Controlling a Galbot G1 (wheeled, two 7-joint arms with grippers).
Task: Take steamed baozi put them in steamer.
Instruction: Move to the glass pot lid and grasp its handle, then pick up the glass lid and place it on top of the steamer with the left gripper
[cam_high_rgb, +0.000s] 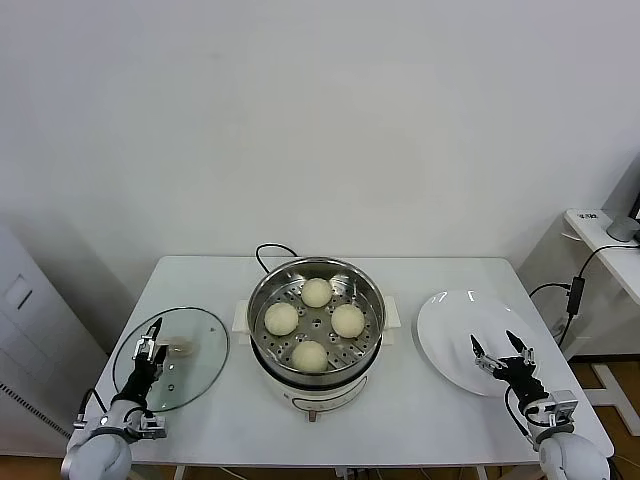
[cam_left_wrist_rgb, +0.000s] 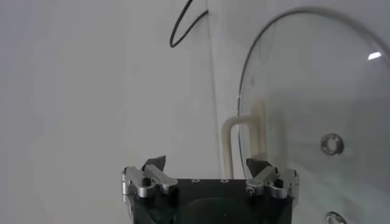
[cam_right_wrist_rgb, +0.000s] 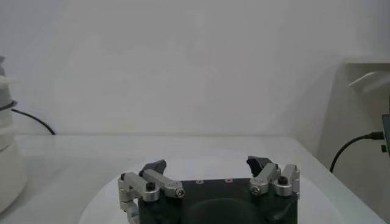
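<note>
hovering low at the near counter (cam_high_rgb: 420, 420) edge, the left claw (cam_high_rgb: 152, 338) stands released above the glass lid (cam_high_rgb: 195, 365), the right claw (cam_high_rgb: 502, 352) released over the bare plate (cam_high_rgb: 450, 325). beyond, four baozi (cam_high_rgb: 310, 355) sit in the steamer (cam_high_rgb: 270, 290); a careless lid grab could knock them.

Left arm: low at the table's front left corner, its white forearm rising from below the front edge.
Left gripper (cam_high_rgb: 150, 345): points up and away from the robot, near the left edge; jaws stand wide apart with the lid's handle between them. In the left wrist view (cam_left_wrist_rgb: 207, 165) both dark fingertips (cam_left_wrist_rgb: 155, 163) show apart.
Right arm: low at the table's front right corner, its white forearm below the front edge.
Right gripper (cam_high_rgb: 497, 349): angled up and inward; jaws spread wide, holding nothing. The right wrist view (cam_right_wrist_rgb: 208, 164) shows the same.
</note>
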